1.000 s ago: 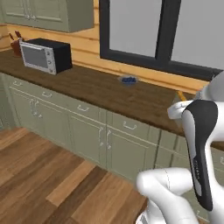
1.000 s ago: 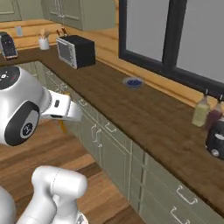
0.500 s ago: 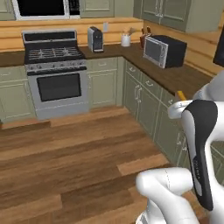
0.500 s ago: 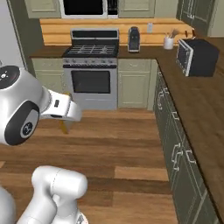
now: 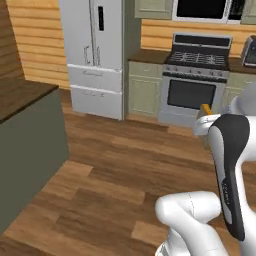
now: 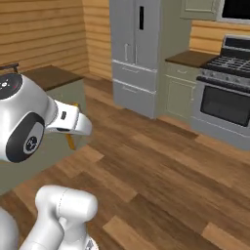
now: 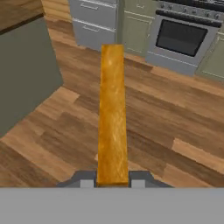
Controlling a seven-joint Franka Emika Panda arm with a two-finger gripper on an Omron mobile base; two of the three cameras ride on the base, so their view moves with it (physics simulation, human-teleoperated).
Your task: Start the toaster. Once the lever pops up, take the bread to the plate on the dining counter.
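Fingers point(image 7: 112, 183) clamp 1 bread point(image 7: 112, 113) slice (edge-on, golden); 1 dining counter point(image 7: 26, 65) beside it.

Lighting is even and moderately bright in all three views, with no visible lamp or single source. Shadows are faint; the floor point(image 5: 125, 165) carries only soft shading. The fridge point(image 6: 139, 53) shows no glare. Rendering is soft and low in detail, with blocky edges. No bending appears at the picture edges.
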